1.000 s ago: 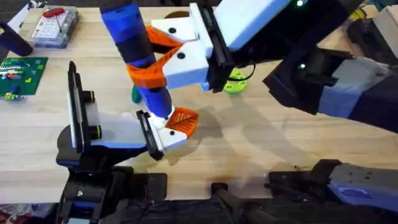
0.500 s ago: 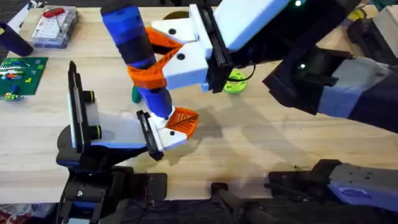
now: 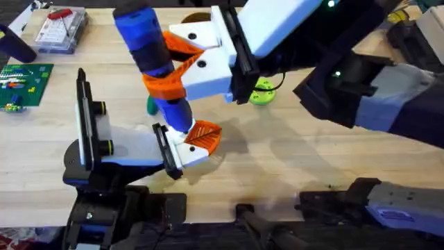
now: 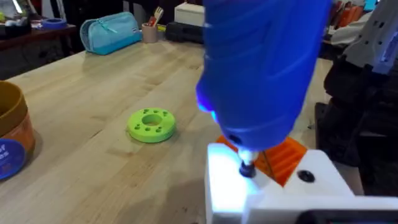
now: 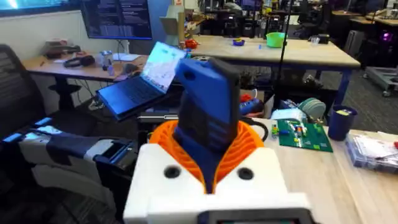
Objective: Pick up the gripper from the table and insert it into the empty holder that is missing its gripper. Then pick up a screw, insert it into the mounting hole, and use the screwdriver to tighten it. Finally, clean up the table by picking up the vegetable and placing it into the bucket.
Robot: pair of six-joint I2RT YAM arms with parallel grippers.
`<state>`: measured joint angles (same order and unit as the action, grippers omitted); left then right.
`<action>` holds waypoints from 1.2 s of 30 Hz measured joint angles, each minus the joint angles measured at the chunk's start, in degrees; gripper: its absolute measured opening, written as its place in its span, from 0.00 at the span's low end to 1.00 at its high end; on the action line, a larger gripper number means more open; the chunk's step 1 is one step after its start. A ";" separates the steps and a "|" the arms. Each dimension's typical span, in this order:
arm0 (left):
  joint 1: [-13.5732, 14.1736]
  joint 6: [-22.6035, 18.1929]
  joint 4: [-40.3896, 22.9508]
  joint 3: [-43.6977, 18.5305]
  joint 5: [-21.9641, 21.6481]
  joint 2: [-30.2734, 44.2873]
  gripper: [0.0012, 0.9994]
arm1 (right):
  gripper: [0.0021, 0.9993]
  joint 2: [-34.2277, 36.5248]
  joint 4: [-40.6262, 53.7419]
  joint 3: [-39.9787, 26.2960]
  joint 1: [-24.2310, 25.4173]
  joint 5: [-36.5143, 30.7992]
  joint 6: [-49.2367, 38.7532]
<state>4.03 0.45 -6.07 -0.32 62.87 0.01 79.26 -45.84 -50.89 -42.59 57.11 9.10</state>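
My right gripper [image 3: 166,68] reaches across from the right and is shut on the thick blue screwdriver [image 3: 154,55], which stands nearly upright over the table [image 3: 291,160]. Its orange pads [image 5: 249,146] clamp the blue body [image 5: 208,118]. The screwdriver's metal tip [image 4: 247,168] rests on the white gripper piece with an orange ribbed pad [image 3: 198,139], which sits at the front of my left gripper [image 3: 182,147]. The dark-green vegetable [image 3: 150,105] peeks out behind the screwdriver. In the left wrist view the bucket [image 4: 9,143] stands at the edge.
A lime-green ring-shaped disc [image 3: 262,92] lies near the table's middle, also the disc [image 4: 151,124] beyond the screwdriver. A clear box with a red-handled tool [image 3: 61,28] and a green toy-brick baseplate [image 3: 24,83] sit at the far left.
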 joint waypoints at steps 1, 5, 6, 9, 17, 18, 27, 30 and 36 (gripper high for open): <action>0.00 0.00 0.00 0.00 0.00 0.00 0.00 | 0.02 0.00 0.00 0.00 0.00 0.06 0.00; 0.00 0.00 -0.04 0.00 0.13 0.00 0.00 | 0.02 -0.02 0.02 0.00 0.00 0.23 -0.16; 0.00 0.00 -0.04 0.00 0.16 0.00 0.00 | 0.02 0.00 0.02 0.00 0.00 0.45 -0.17; 0.00 0.00 -0.09 0.00 0.26 0.00 0.00 | 0.02 0.00 0.00 0.00 0.00 1.06 -0.17; 0.00 0.00 -0.13 0.00 0.46 0.00 0.00 | 0.02 0.00 -0.20 0.00 0.00 3.03 -1.63; 0.00 0.00 -0.13 0.00 0.46 0.00 0.00 | 0.02 -0.02 -0.20 0.00 0.00 3.22 -1.73; 0.00 0.00 -0.15 0.00 0.61 0.00 0.00 | 0.02 -0.02 -0.51 0.00 0.00 5.81 -3.53; 0.00 0.00 -0.15 0.00 0.64 0.00 0.00 | 0.02 -0.02 -0.59 0.00 0.00 6.38 -3.63; 0.00 0.00 -0.17 0.00 0.81 0.00 0.00 | 0.02 -0.02 -0.68 0.00 0.00 6.85 -3.76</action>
<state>4.03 0.45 -6.24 -0.32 63.68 0.01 79.24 -46.52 -50.89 -42.59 63.96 5.34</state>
